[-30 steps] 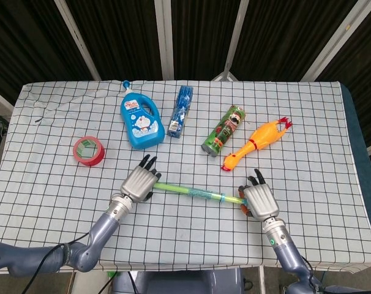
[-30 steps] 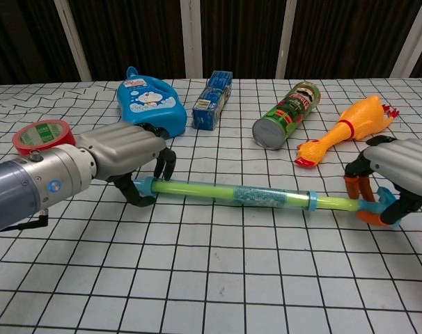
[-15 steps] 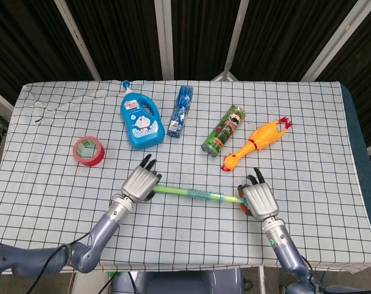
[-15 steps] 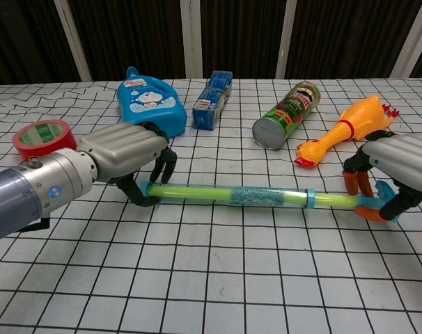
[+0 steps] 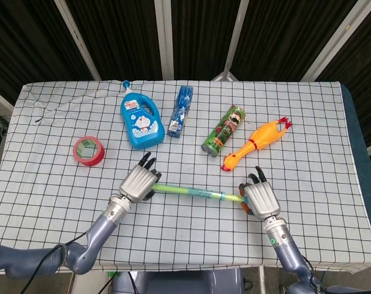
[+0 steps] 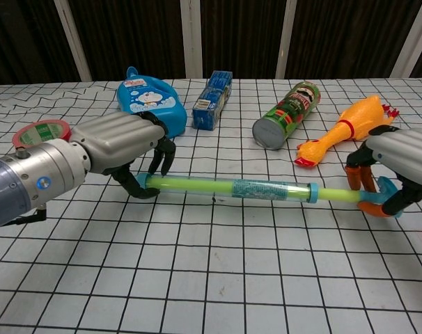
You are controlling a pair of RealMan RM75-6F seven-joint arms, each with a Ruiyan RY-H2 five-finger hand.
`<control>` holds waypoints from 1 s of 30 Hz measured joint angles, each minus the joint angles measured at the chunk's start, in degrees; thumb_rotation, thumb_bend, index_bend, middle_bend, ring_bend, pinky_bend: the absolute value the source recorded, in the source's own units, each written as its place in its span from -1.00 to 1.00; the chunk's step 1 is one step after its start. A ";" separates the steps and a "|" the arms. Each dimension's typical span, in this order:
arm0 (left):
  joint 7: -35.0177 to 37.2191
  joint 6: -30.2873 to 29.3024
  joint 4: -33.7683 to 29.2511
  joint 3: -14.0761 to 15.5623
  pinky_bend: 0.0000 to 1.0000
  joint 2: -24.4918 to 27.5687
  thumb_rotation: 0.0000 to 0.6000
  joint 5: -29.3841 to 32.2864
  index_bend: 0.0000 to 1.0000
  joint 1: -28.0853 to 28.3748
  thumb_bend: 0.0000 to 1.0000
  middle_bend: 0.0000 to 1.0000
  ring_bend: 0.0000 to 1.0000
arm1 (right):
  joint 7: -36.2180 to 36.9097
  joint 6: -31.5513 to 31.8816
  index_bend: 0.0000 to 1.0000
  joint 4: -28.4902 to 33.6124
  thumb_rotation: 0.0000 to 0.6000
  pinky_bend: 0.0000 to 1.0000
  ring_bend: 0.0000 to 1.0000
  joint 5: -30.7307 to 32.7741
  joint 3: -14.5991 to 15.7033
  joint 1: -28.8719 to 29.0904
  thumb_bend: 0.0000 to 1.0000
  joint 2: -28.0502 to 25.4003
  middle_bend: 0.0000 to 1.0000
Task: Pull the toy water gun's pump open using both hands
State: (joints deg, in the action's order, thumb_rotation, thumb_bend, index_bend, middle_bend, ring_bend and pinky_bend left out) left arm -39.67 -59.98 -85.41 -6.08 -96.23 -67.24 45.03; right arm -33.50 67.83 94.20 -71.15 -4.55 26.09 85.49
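Note:
The toy water gun (image 5: 191, 193) (image 6: 239, 188) is a long translucent green tube with a patterned label in the middle, lying across the checked cloth. My left hand (image 5: 139, 182) (image 6: 117, 142) grips the tube's blue-capped left end. The thinner pump rod sticks out on the right past a blue collar (image 6: 312, 192). My right hand (image 5: 259, 199) (image 6: 399, 167) holds the blue pump handle (image 6: 374, 202) at the far right end. The tube looks lifted slightly off the table in the chest view.
Behind the gun stand a blue detergent bottle (image 5: 141, 119), a blue packet (image 5: 180, 110), a green crisps can (image 5: 223, 130) on its side and an orange rubber chicken (image 5: 257, 144). A red tape roll (image 5: 88, 150) lies at the left. The table's front edge is near both forearms.
The gun has shifted a little up in the chest view, carried by both hands. The exposed rod length looks about the same.

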 measured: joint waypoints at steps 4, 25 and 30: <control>-0.34 -0.27 -2.67 -0.13 -0.90 1.95 1.00 -0.32 0.03 -0.04 -0.11 0.12 -0.75 | 0.06 0.14 0.47 0.51 1.00 -1.00 -0.56 0.19 -0.08 -0.10 0.00 -0.54 0.24; 1.74 -2.57 -12.91 3.32 -0.90 13.62 1.00 -3.63 0.03 -3.78 -0.11 0.12 -0.75 | -1.21 1.55 0.47 3.19 1.00 -1.00 -0.54 -0.30 0.57 -0.87 0.00 -2.74 0.24; 3.20 -2.77 -12.34 3.88 -0.90 14.70 1.00 -4.66 0.03 -4.58 -0.11 0.12 -0.75 | -1.54 1.32 0.47 2.88 1.00 -1.00 -0.54 -0.03 0.55 -0.76 0.00 -2.74 0.24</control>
State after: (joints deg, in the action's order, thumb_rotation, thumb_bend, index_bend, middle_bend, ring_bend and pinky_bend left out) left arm -36.46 -62.75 -97.75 -2.20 -81.53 -71.90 40.45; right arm -35.04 69.15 97.08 -71.19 -4.00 25.33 82.75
